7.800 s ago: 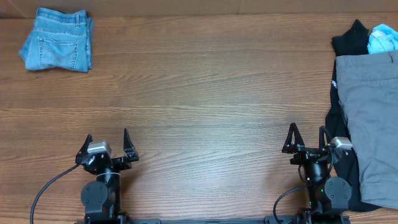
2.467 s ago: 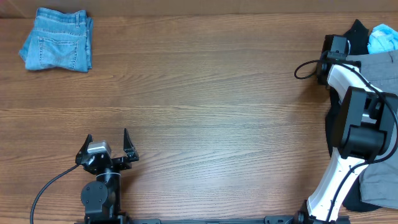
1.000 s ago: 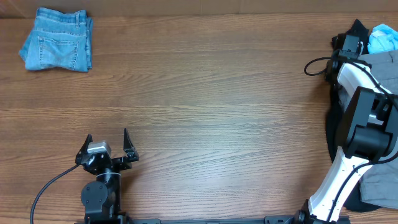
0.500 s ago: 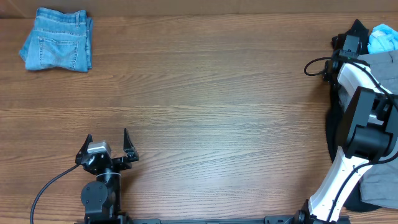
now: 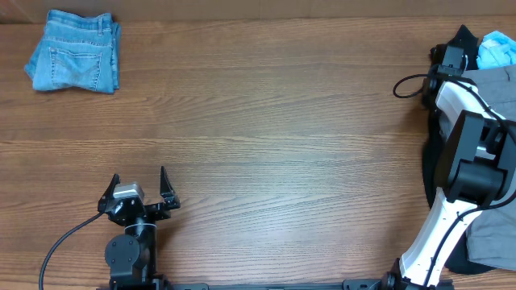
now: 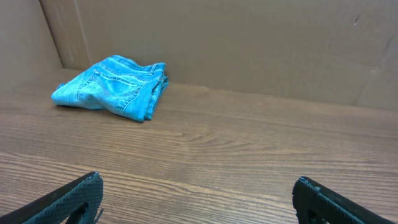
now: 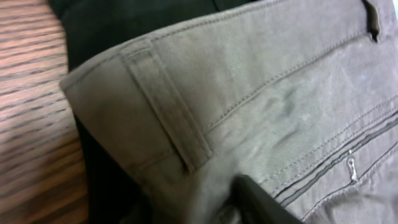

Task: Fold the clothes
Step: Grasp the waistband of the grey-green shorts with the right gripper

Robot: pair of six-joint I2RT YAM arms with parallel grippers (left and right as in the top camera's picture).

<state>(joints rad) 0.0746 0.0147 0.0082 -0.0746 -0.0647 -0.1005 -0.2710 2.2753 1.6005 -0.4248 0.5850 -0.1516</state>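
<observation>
The right tool [image 5: 448,60] has travelled from its rest to the waistband corner of the mid-grey woven shorts [image 7: 249,93], which lie at the far right of the wooden desk [image 5: 266,121]. Whether it grasps the cloth cannot be told. The left tool [image 5: 139,175] is released. Judgement: pickup in hand, folding not begun.

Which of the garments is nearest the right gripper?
The grey shorts: the right gripper is at their belt-looped waistband corner. They lie over the black garment; the blue jeans sit far off.
</observation>
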